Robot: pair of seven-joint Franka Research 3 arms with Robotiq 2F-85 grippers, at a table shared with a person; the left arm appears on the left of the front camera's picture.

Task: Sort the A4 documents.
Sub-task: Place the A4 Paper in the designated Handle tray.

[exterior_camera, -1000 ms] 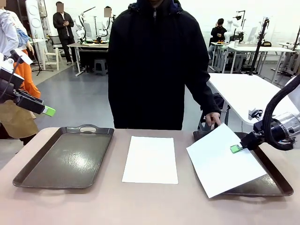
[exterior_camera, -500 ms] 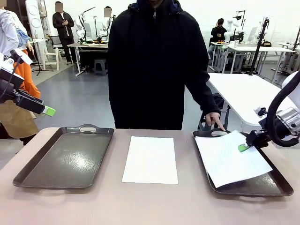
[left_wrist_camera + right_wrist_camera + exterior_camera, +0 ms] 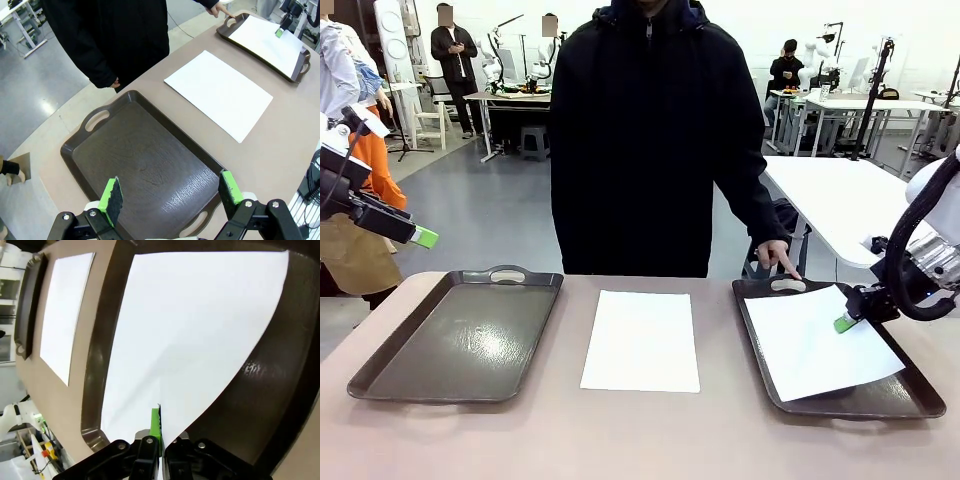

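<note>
R fingers [image 3: 844,322] were pinched fully together on the edge of one A4 sheet [image 3: 817,343], a thin nip w/ only the green pads on the paper. That sheet lay in the right tray [image 3: 868,406], skewed, one corner close to the tray's right rim. L fingers [image 3: 423,237] hung wide apart w/ nothing between them, up over the left end of the bench [image 3: 640,435], above the bare left tray [image 3: 460,340]. The second A4 sheet [image 3: 642,340] lay flat on the bench between the two trays, touching neither. The person's hand [image 3: 778,256] pointed down at the right tray's far handle. My read: paper was v. light, floppy, slick on the tray and easy to crease, so it would droop and swing if lifted from one side. Flat on the bench it gave no lip to grab, so I'd take the second sheet at an edge or corner, prob. after sliding it to overhang.
</note>
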